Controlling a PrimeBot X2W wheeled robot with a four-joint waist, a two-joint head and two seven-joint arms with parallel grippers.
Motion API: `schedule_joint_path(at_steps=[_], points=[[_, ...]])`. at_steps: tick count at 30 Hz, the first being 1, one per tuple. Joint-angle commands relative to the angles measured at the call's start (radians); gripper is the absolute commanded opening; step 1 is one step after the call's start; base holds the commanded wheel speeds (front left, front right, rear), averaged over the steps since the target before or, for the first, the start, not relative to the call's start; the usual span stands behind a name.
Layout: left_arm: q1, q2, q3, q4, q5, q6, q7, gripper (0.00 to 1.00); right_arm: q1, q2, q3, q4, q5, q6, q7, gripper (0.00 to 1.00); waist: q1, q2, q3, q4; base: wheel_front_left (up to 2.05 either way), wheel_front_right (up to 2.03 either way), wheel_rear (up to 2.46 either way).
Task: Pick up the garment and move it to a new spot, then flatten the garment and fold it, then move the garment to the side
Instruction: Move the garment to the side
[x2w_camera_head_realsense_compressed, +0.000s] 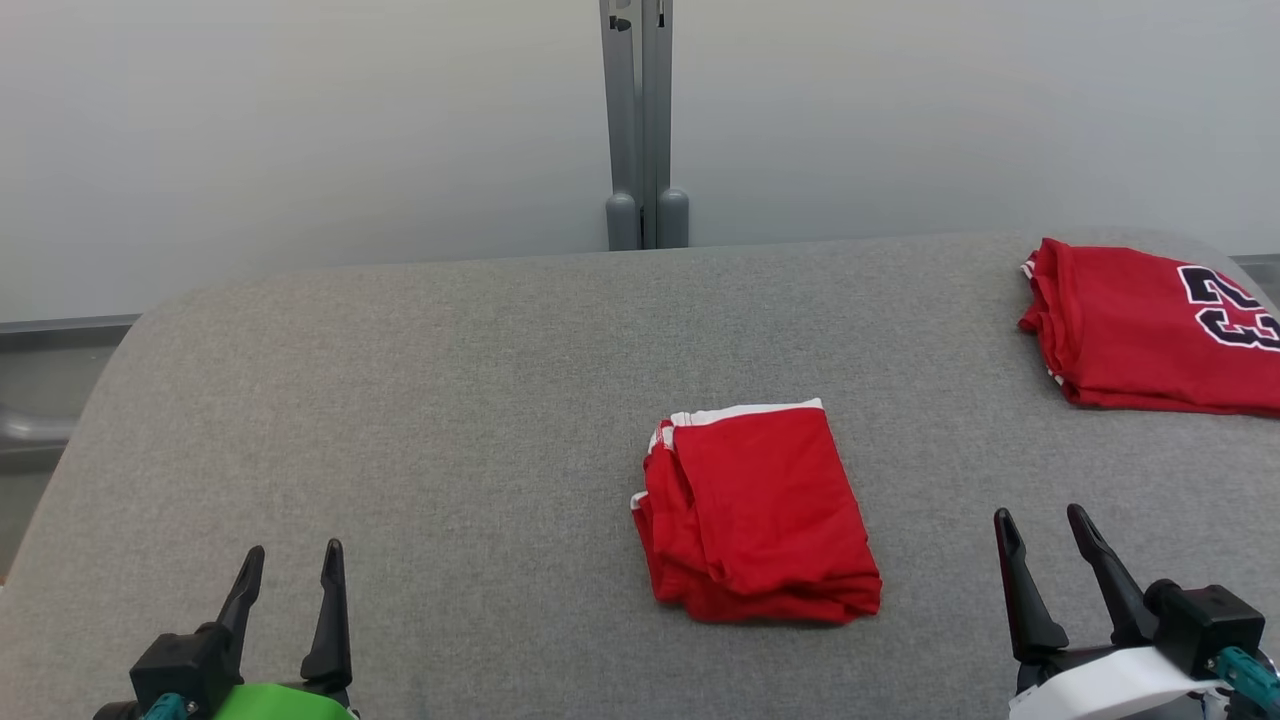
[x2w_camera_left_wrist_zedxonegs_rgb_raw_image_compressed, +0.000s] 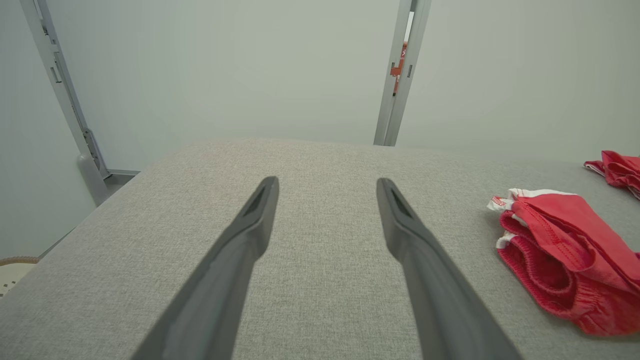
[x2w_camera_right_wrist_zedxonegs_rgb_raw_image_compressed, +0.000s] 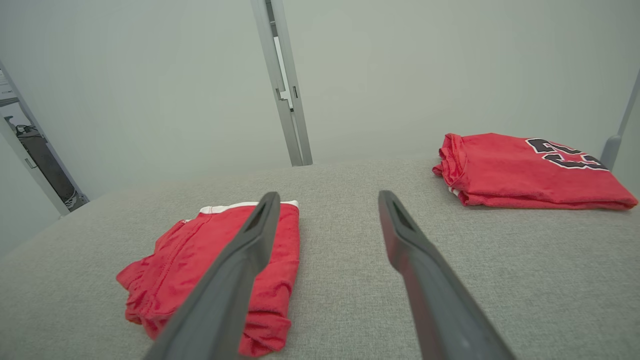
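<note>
A: Where is the garment (x2w_camera_head_realsense_compressed: 755, 510) now?

B: It is red with a white trim, and it lies as a folded packet on the grey table (x2w_camera_head_realsense_compressed: 400, 400). It is about in the middle, a little toward the robot's right side. It looks folded already, so I judge that the step left is to move it to the side.

A: What can go wrong from here?

B: The packet is loose. In the left wrist view its near edge shows several open layers. If the fingers take only the top layer, the fold will probably open when it is lifted. If they push it from the side, the layers may slide and wrinkle on the fabric of the table. Also a red jersey (x2w_camera_head_realsense_compressed: 1150, 325) with a dark number lies at the far right corner. A careless reach could take the wrong piece, or put one on top of the other.

A: And the grippers?

B: Both are spread wide and hold nothing. The right gripper (x2w_camera_head_realsense_compressed: 1040, 513) is near the garment, off its lower right corner and not touching it. In its own wrist view one finger passes in front of the cloth. The left gripper (x2w_camera_head_realsense_compressed: 293, 548) is well apart at the left, with bare table between it and the garment. So the right one is better placed, I think, but one gripper alone may let the packet sag
</note>
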Motion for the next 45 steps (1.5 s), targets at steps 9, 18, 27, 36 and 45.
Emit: schedule_joint_path(at_steps=[9, 18, 27, 36, 45], points=[[0.016, 0.006, 0.007, -0.005, 0.01, -0.004, -0.003, 1.0, 0.012, 0.005, -0.003, 0.002, -0.006, -0.001, -0.003, 1.0, 0.0, 0.0, 0.003, 0.002, 0.0, 0.0, 0.0], [0.001, 0.008, 0.001, -0.003, 0.007, -0.004, -0.003, 1.0, -0.033, -0.003, 0.015, 0.024, -0.023, -0.001, -0.003, 1.0, 0.0, 0.0, 0.014, 0.019, 0.0, 0.0, 0.0], [-0.027, 0.014, -0.015, 0.002, -0.004, -0.004, -0.003, 1.0, -0.271, -0.04, 0.142, 0.201, -0.053, -0.001, 0.063, 1.0, 0.0, 0.0, 0.046, 0.066, 0.0, 0.0, 0.0], [-0.061, 0.014, -0.054, 0.012, -0.01, -0.004, -0.003, 1.0, -0.465, -0.034, 0.202, 0.503, -0.046, -0.001, 0.113, 1.0, 0.0, 0.0, 0.081, 0.138, 0.0, 0.0, 0.0], [-0.091, 0.024, -0.069, 0.017, -0.031, -0.004, -0.003, 1.0, -0.557, -0.014, 0.203, 0.827, -0.021, -0.001, 0.076, 1.0, 0.0, 0.0, 0.129, 0.19, 0.0, 0.0, 0.0]])
